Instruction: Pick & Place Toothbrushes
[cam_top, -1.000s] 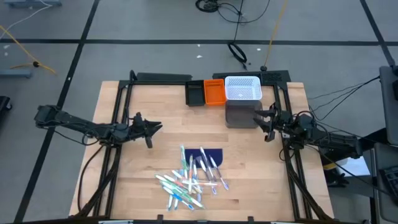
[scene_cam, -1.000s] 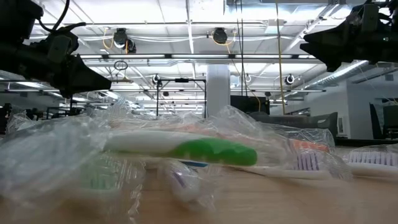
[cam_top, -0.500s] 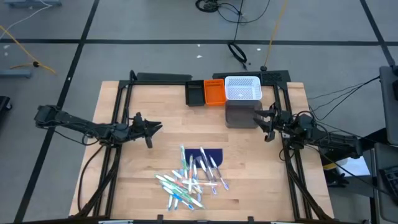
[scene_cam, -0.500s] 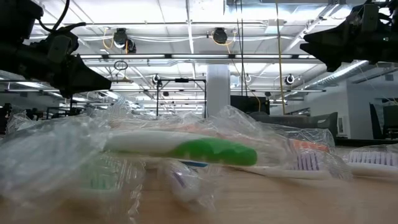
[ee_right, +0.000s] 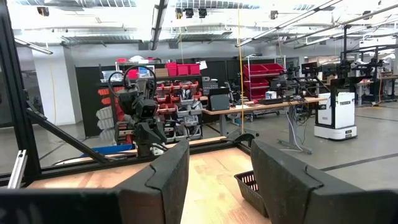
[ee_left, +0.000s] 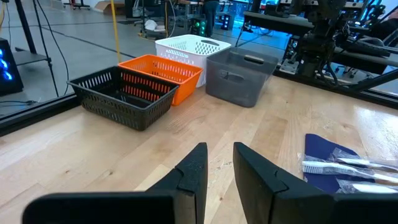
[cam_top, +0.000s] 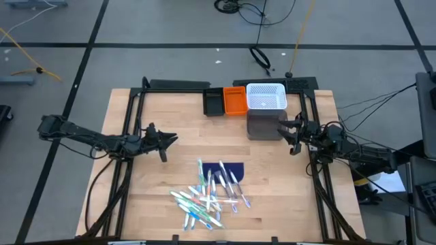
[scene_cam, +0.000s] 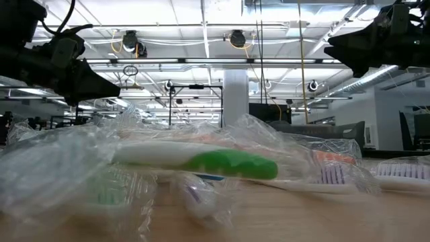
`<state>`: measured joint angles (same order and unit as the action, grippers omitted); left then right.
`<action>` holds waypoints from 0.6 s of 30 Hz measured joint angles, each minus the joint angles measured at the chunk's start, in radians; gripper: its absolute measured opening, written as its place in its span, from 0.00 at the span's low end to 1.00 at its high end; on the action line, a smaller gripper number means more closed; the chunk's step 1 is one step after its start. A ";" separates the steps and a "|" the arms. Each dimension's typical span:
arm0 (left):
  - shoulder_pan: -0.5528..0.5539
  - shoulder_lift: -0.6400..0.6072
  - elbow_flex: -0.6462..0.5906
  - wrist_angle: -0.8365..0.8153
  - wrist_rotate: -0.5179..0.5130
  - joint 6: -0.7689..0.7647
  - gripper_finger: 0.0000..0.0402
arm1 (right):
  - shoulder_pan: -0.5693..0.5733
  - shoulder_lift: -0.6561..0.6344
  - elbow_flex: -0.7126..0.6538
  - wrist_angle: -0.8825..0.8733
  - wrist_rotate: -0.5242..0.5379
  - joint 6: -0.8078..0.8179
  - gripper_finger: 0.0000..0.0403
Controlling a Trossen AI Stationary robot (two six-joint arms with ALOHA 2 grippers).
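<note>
The toothbrushes (cam_top: 210,194) lie in a loose heap near the front edge of the wooden surface (cam_top: 177,126), about midway along it — many in clear wrappers, light blue, white, green and orange-pink mixed. The rear part of the heap overlaps a dark blue mat (cam_top: 233,168). Along the back edge sit a black basket (cam_top: 213,102), an orange basket (cam_top: 236,101) and a white basket (cam_top: 265,96) side by side, with a grey bin (cam_top: 263,124) just in front of the white one. Left gripper (cam_top: 163,141) hovers over the left half of the surface, well apart from the heap; its fingers (ee_left: 194,168) stand a narrow gap apart, grasping nothing. Right gripper (cam_top: 290,131) hangs near the right edge, just beside the grey bin — fingers (ee_right: 168,171) spread, released, nothing between them.
</note>
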<state>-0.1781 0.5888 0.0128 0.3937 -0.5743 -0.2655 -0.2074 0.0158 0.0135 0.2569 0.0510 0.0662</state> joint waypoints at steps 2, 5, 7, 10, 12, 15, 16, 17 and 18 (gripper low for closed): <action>0.000 0.000 0.000 0.000 0.000 0.000 0.19 | 0.000 0.000 0.000 0.000 0.000 0.000 0.41; 0.000 0.000 0.000 0.000 0.000 0.000 0.19 | 0.000 0.000 0.000 0.000 0.000 0.000 0.41; 0.000 0.000 0.000 0.000 0.000 0.000 0.19 | 0.000 0.000 0.000 0.000 0.000 0.000 0.41; 0.000 0.000 0.000 0.000 0.000 0.000 0.19 | 0.000 0.000 0.000 0.001 0.000 0.000 0.41; 0.000 0.000 0.000 0.000 0.000 0.000 0.19 | 0.000 0.000 0.000 0.005 0.000 0.000 0.41; 0.000 0.000 0.000 0.000 0.000 0.000 0.19 | 0.000 0.000 0.000 0.031 0.000 0.000 0.41; 0.000 0.000 0.000 0.000 0.000 0.000 0.19 | 0.000 0.000 0.000 0.048 0.000 0.002 0.41; 0.000 0.000 0.000 0.001 -0.001 0.000 0.19 | 0.000 0.000 0.000 0.069 0.000 0.010 0.41; 0.000 0.000 0.000 0.002 -0.002 0.000 0.19 | 0.000 0.000 0.000 0.094 0.000 0.031 0.41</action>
<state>-0.1780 0.5888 0.0124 0.3956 -0.5765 -0.2657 -0.2073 0.0158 0.0135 0.3511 0.0509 0.0973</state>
